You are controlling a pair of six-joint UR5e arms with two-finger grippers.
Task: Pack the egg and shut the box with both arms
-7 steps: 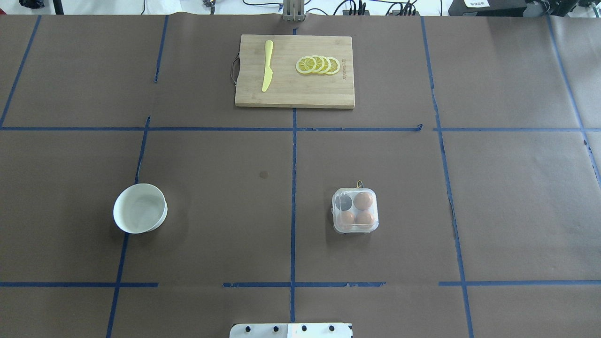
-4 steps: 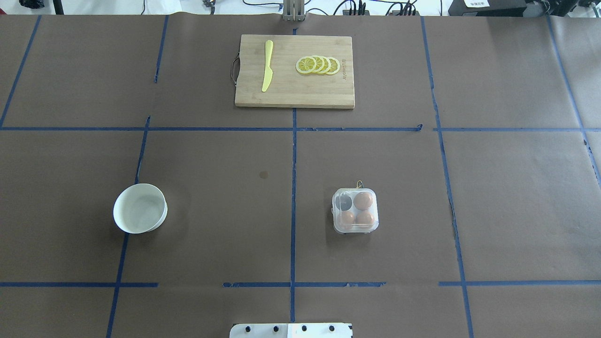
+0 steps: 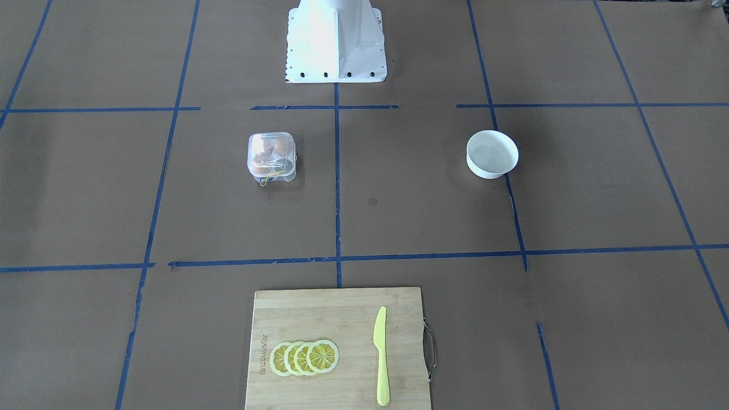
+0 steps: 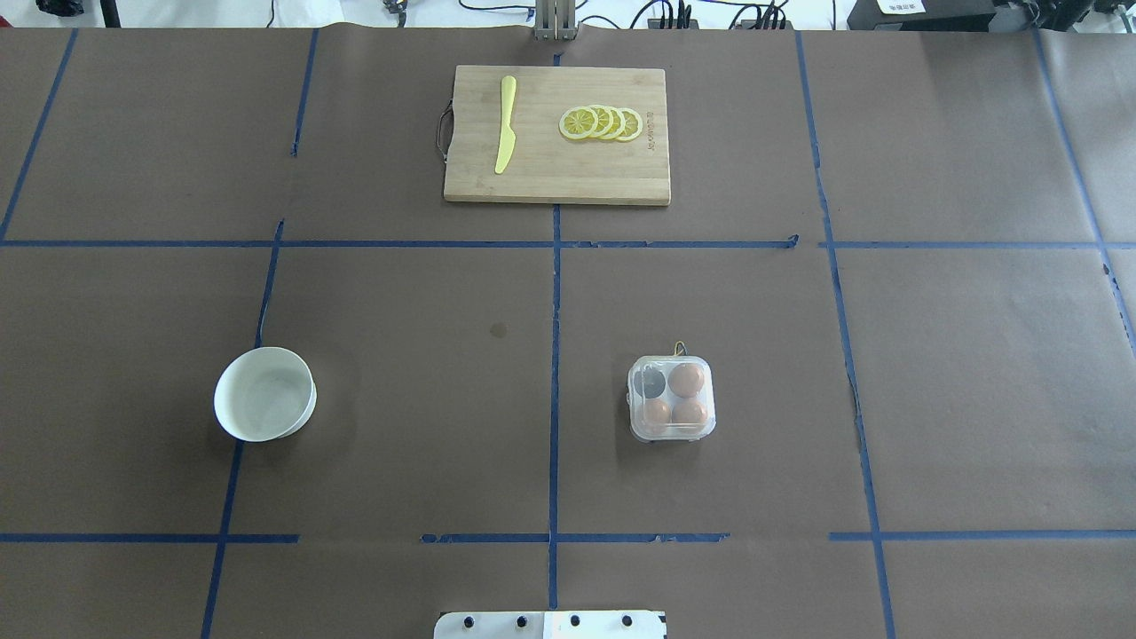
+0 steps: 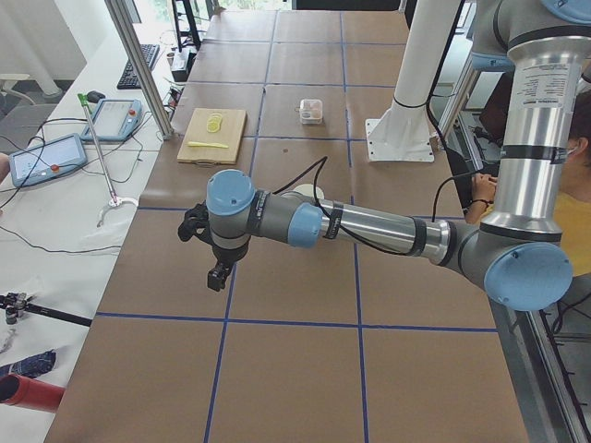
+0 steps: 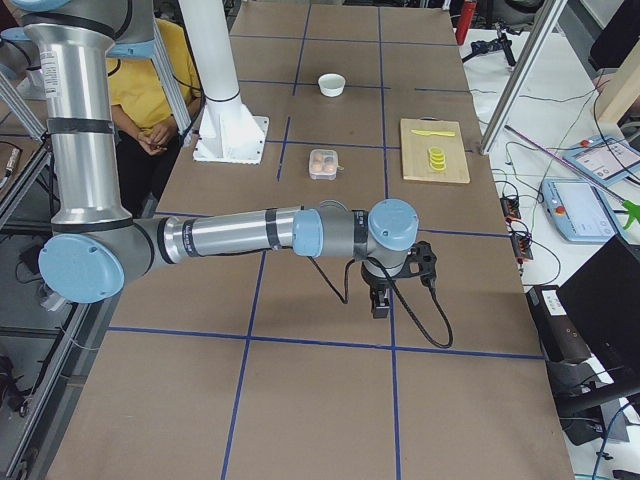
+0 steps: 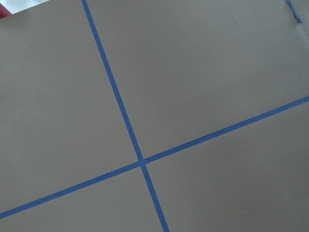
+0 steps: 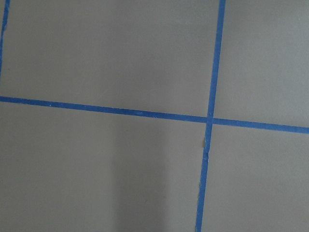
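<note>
The clear plastic box [image 4: 672,435] stands right of the centre line, its lid lying over the cells and a yellow string [image 4: 680,346] at its far side. It holds three brown eggs [image 4: 686,380]; I cannot tell them apart. The far-left cell [image 4: 650,383] looks dark and empty. The box also shows in the front view [image 3: 251,155] and small in both side views. My left gripper [image 5: 217,277] hangs over bare table far out on the left. My right gripper [image 6: 381,303] hangs far out on the right. Both show in side views only, so I cannot tell if they are open or shut.
A white bowl [image 4: 264,394] stands on the left half of the table. A wooden cutting board [image 4: 557,182] at the far edge carries a yellow knife [image 4: 504,124] and lemon slices [image 4: 601,122]. The white pedestal [image 3: 336,40] stands at the near edge. Both wrist views show only brown paper and blue tape, save for a bit of white and red in the left one's top left corner.
</note>
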